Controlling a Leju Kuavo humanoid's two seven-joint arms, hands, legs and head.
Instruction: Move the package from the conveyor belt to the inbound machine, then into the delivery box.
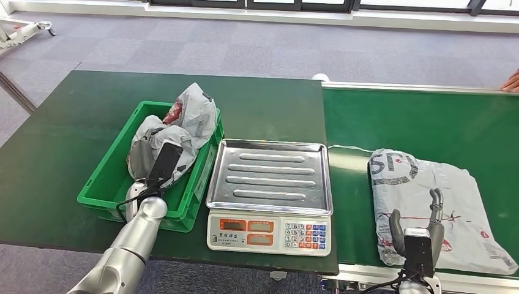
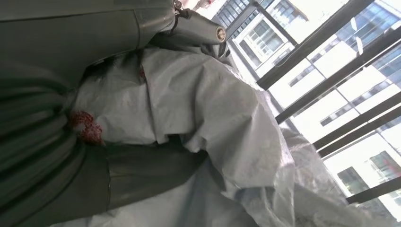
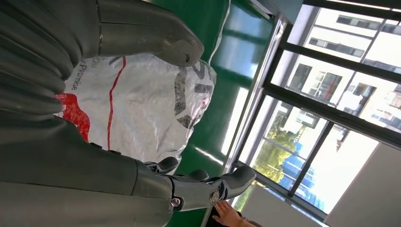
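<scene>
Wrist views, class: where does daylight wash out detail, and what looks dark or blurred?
Left wrist view: windows blown out white, left hand dark and soft against the grey plastic package. Right wrist view: window glare, bright streaks on the green conveyor belt.

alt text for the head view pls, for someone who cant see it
The robot's right hand hovers open over a grey plastic mailer package on the green conveyor belt. Its left hand rests on grey bags in a green crate beside an empty steel-topped scale.

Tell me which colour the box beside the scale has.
The box is bright green, seen best in the head view.
</scene>
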